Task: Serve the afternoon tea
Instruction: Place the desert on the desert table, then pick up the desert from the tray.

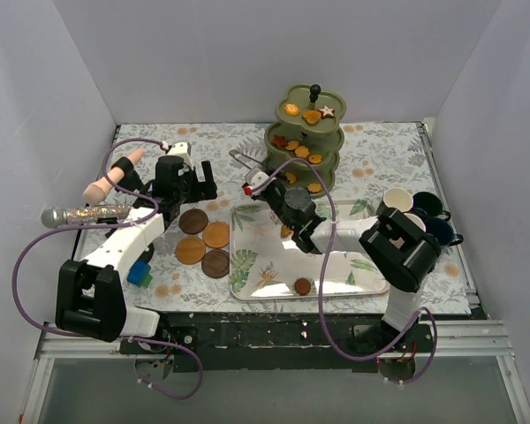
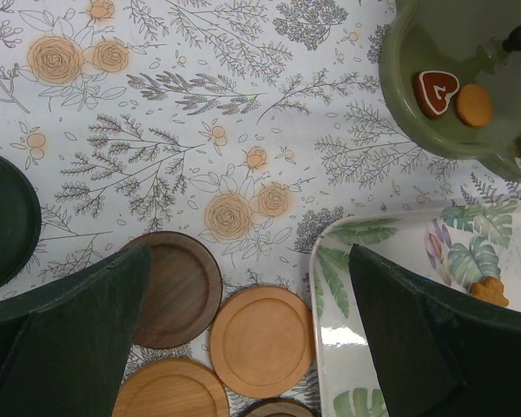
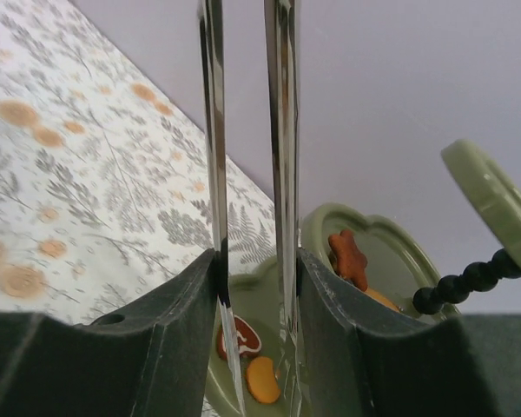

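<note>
White walls enclose a table under a floral cloth (image 1: 380, 159). The olive-green stand (image 1: 305, 146) stands upright at the far centre, long axis vertical, black knob (image 1: 315, 88) on top. Each of its three tiers carries orange and brown biscuits (image 1: 311, 116). Just in front of it lies a leaf-print tray (image 1: 256, 265) with a round brown biscuit (image 1: 302, 285) near its front edge. Four brown coasters (image 1: 215, 235) lie flat in a cluster left of the tray, and a white mug (image 1: 397, 200) sits with darker mugs at the right.

The left gripper (image 1: 199, 185) hangs over the coasters with its fingers spread apart and nothing between them. The right gripper (image 1: 261, 184) pinches metal tongs (image 1: 245, 161), whose long axis points to the far left.

Both wrist views show a heart biscuit (image 2: 436, 91) beside a round one on the lowest tier. Only the right wrist view shows the two tong blades clamped between the fingers (image 3: 156, 347), with a star biscuit (image 3: 347, 258) beyond. A glittery microphone (image 1: 84, 213) appears only in the top view.
</note>
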